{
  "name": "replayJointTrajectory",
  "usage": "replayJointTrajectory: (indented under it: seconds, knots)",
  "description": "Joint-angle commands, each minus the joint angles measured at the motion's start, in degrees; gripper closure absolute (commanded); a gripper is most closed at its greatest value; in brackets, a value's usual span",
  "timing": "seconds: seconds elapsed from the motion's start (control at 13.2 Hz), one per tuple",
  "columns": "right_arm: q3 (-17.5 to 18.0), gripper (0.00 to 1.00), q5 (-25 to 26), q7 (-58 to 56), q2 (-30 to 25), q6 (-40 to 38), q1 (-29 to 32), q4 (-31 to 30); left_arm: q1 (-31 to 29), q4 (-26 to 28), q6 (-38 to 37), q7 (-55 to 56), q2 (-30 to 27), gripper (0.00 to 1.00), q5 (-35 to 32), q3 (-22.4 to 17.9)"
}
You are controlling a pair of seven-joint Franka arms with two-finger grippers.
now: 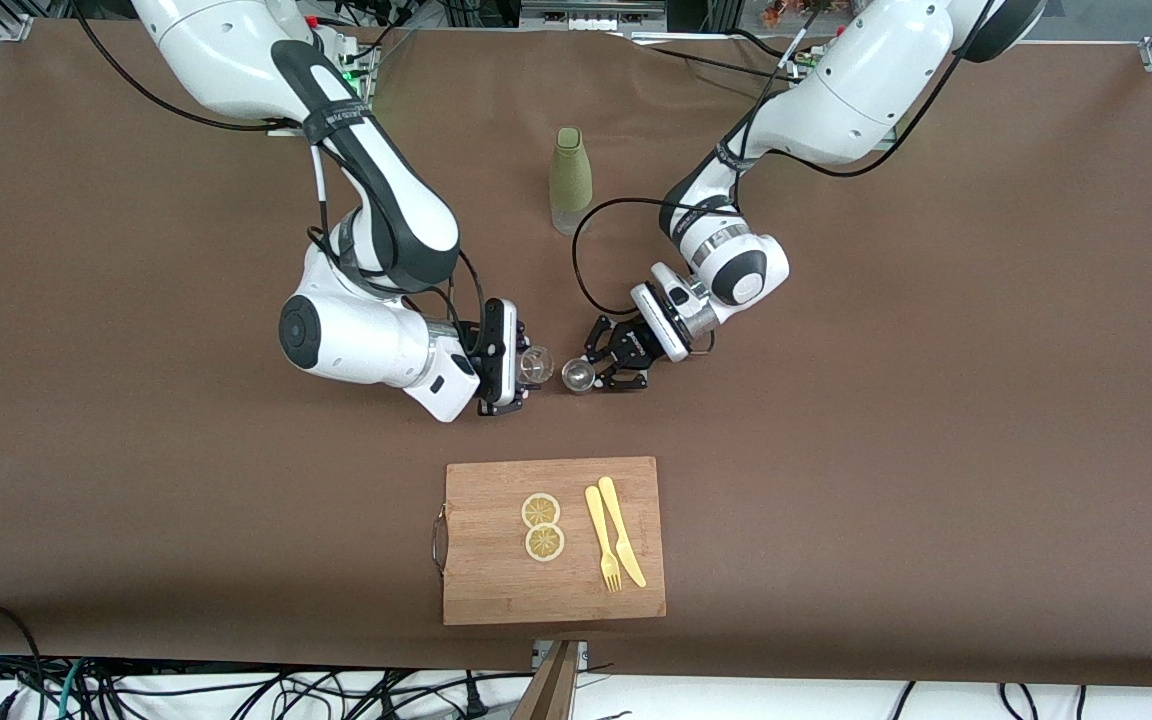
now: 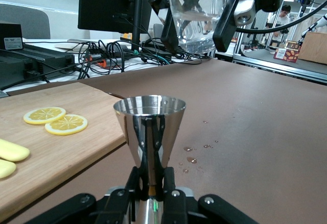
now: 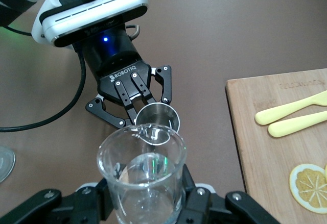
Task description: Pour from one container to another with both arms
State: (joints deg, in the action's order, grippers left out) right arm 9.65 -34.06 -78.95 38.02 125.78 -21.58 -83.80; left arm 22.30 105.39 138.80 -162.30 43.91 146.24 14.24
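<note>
My right gripper (image 1: 526, 368) is shut on a clear glass beaker (image 1: 536, 364) with a little water in it, held over the middle of the brown table. Seen from the right wrist, the beaker (image 3: 143, 173) fills the space between the fingers, and its spout lies just over the rim of a steel jigger (image 3: 158, 119). My left gripper (image 1: 591, 375) is shut on that jigger (image 1: 578, 376), pinching its narrow waist. From the left wrist, the jigger (image 2: 149, 124) stands upright with its mouth open upward, and the beaker (image 2: 196, 9) hangs above it.
A wooden cutting board (image 1: 496, 580) lies nearer the front camera, carrying two lemon slices (image 1: 541, 525) and a yellow fork and knife (image 1: 614, 535). A green-sleeved bottle (image 1: 570, 180) stands toward the robots' bases. Water drops (image 2: 191, 158) lie on the brown table beside the jigger.
</note>
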Motion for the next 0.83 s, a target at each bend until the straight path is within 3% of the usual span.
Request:
replayJointTrajectory:
  seconds: [0.0, 0.75]
  knots:
    - [0.28, 0.64, 3.64, 1.6, 1.17, 0.08, -0.83, 1.53, 2.21, -1.32, -0.46, -19.72, 0.92, 1.0, 9.94, -0.96]
    - [0.28, 0.64, 12.25, 1.6, 1.7, 0.25, -1.53, 1.53, 4.25, -2.29, -0.46, -19.72, 0.92, 1.0, 11.96, -2.11]
